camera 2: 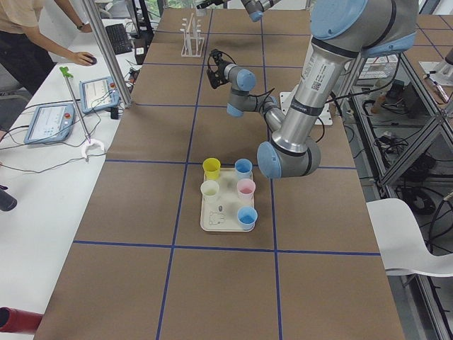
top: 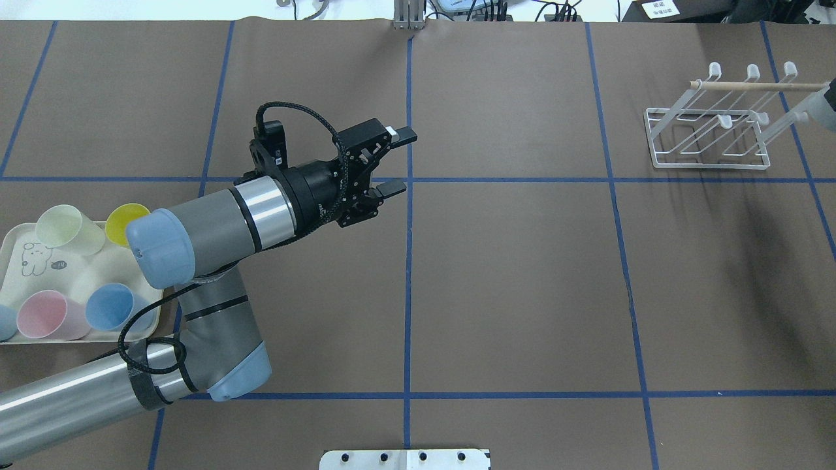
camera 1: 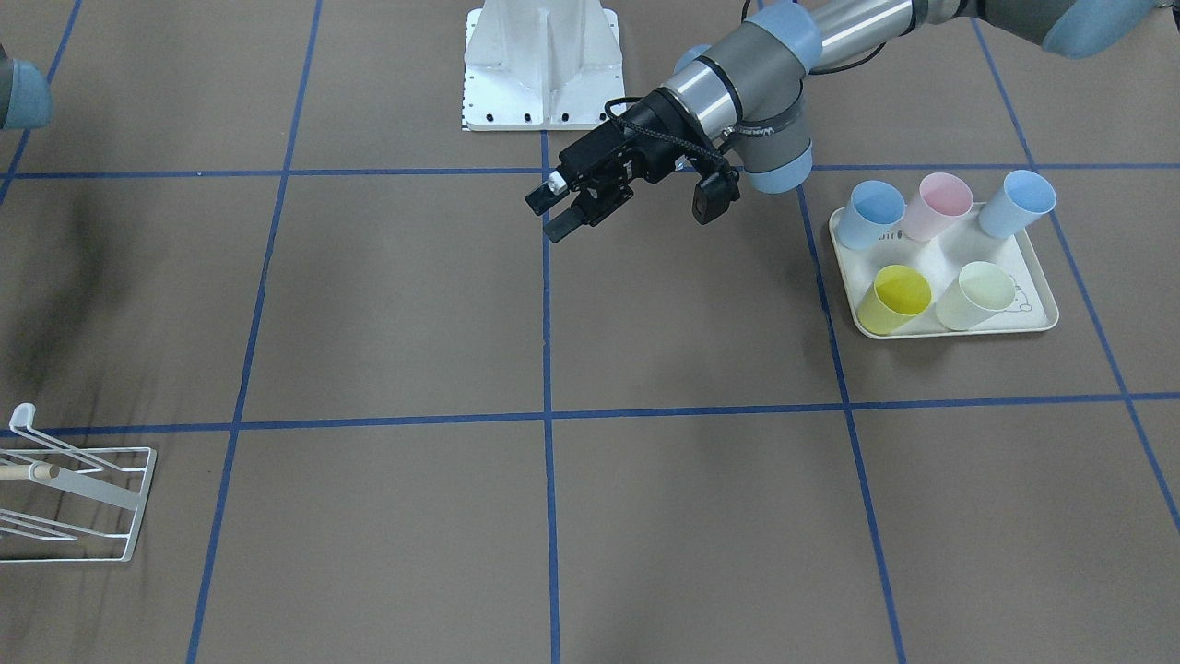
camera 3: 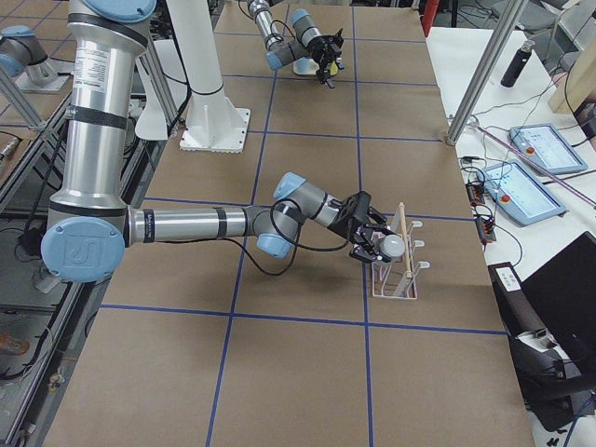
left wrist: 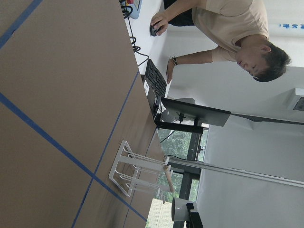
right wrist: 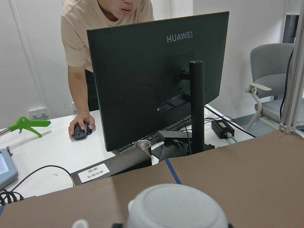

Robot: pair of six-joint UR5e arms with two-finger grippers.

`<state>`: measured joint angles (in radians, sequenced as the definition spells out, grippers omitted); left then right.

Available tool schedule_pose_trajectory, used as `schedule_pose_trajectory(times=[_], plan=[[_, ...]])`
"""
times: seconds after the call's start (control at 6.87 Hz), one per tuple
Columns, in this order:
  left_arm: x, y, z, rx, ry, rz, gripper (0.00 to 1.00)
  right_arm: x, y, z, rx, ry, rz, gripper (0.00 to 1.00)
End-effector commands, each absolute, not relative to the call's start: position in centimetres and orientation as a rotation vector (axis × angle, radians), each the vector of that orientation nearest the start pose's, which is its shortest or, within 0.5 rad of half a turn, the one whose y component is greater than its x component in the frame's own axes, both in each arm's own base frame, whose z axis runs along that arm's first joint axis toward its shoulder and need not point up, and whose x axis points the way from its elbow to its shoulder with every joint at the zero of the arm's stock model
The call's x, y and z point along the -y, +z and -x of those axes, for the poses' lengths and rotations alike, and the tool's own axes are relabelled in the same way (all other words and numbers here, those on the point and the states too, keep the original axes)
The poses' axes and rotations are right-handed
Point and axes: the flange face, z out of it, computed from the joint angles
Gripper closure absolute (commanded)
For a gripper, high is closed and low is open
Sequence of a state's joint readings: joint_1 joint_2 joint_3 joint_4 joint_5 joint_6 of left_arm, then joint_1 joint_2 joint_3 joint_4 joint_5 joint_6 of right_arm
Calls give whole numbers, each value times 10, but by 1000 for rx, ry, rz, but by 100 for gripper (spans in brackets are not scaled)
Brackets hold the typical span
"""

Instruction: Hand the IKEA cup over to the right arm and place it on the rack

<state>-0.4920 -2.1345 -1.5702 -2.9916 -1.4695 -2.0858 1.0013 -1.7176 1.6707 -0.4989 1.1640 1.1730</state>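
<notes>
Pinching a pale plastic IKEA cup [camera 3: 394,246] at the white wire rack [top: 712,166] by the table's far edge, the right gripper [camera 3: 380,244] may snag a prong, dragging the rack; left gripper [top: 401,162] spread, empty.

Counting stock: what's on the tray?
On the tray: yellow cup, pale green cup, pink cup, two blue cups. What lies beneath them is hidden.

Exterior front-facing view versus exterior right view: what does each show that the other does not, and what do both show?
Front-facing only: the tray holding five cups. Exterior right only: the right end effector with a white cup at the rack. Both: that rack and the left end effector, open in the front-facing view.
</notes>
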Motion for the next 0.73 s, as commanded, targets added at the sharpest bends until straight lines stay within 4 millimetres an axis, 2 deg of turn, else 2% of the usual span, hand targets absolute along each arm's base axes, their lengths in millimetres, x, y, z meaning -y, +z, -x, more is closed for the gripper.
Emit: schedule_pose_trajectory(times=[0.0,0.29,0.44,0.58], plan=[[414,181,-469,-2061,-741,-44,0,479,574,119,516,736,-968,94],[414,186,-469,-2057,-741,-44,0,484,577,125,515,733,-966,94],[413,189,-467,-2058,-740,-45,0,489,584,128,510,732,-962,90],[413,190,-467,-2056,-740,-45,0,490,590,129,506,731,-958,82]])
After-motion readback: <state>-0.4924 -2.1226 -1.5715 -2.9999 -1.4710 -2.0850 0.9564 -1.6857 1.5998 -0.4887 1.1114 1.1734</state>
